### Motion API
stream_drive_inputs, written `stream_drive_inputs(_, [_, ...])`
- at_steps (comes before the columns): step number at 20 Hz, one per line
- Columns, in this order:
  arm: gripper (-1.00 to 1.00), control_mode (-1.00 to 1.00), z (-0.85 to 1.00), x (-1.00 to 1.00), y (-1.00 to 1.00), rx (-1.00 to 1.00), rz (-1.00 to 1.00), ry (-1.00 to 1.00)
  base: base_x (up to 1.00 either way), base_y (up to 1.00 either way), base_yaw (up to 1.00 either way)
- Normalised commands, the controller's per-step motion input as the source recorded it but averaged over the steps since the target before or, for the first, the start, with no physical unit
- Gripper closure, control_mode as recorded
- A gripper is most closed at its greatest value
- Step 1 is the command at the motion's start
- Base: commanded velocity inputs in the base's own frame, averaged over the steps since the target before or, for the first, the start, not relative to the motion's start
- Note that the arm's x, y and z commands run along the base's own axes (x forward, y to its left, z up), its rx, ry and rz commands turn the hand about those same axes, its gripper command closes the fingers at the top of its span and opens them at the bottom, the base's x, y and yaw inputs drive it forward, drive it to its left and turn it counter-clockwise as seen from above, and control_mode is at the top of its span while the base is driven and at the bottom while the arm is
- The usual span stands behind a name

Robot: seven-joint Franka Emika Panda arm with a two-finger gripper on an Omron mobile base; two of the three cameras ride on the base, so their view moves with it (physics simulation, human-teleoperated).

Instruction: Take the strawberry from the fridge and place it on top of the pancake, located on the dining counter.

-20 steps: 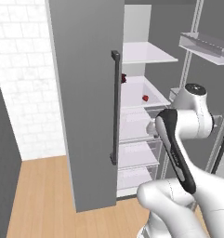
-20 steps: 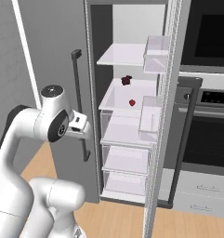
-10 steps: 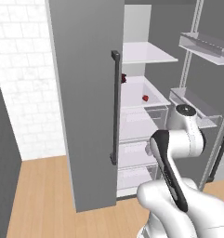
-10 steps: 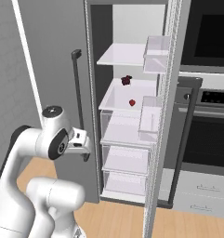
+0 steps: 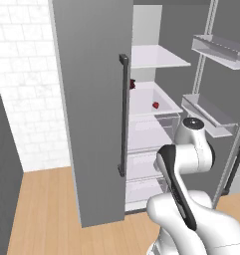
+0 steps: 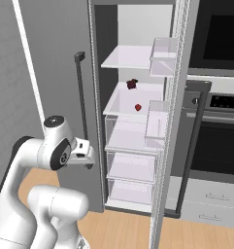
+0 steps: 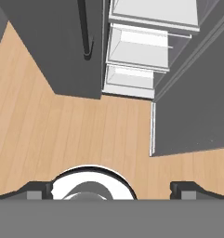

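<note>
The fridge [image 5: 91,99] stands with its left door shut and its right door swung open. On a white inner shelf lies the strawberry [image 5: 155,105], small and bright red, also seen as the strawberry [image 6: 137,107] from the other side. My arm is folded low in front of the fridge, well below and short of that shelf. In the hand view my gripper [image 7: 112,190] points down at the wooden floor, open, with its fingertips [image 7: 39,190] far apart and nothing between them. The pancake and the dining counter are out of view.
A small dark red item [image 6: 132,84] sits further back on the strawberry's shelf. The open door [image 5: 216,50] with its bins hangs to the right. A long dark handle [image 5: 123,114] runs down the shut door. A black oven [image 6: 220,136] adjoins the fridge.
The arm has folded down, its upper joint sinking lower in front of the fridge. The gripper stays open and the strawberry has not moved.
</note>
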Motion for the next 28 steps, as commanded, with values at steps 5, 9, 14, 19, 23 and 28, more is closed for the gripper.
stream_drive_inputs(5, [-1.0,1.0,0.0,0.19,0.0,0.0,0.0,-0.02,0.13,0.0,0.01])
stream_drive_inputs(9, [-1.0,1.0,0.0,0.0,0.0,0.0,0.0,0.0,0.73,0.0,0.04])
stream_drive_inputs(14, [-1.0,1.0,0.0,0.0,0.0,0.0,0.0,0.0,0.58,0.0,0.02])
stream_drive_inputs(19, [-1.0,1.0,0.0,0.0,0.0,0.0,0.0,0.0,0.3,-0.13,-0.1])
stream_drive_inputs(23, [-1.0,1.0,0.0,0.0,0.0,0.0,0.0,0.0,0.17,-0.32,-0.3])
stream_drive_inputs(28, [-1.0,1.0,0.0,0.0,0.0,0.0,0.0,0.0,0.22,-0.07,-0.4])
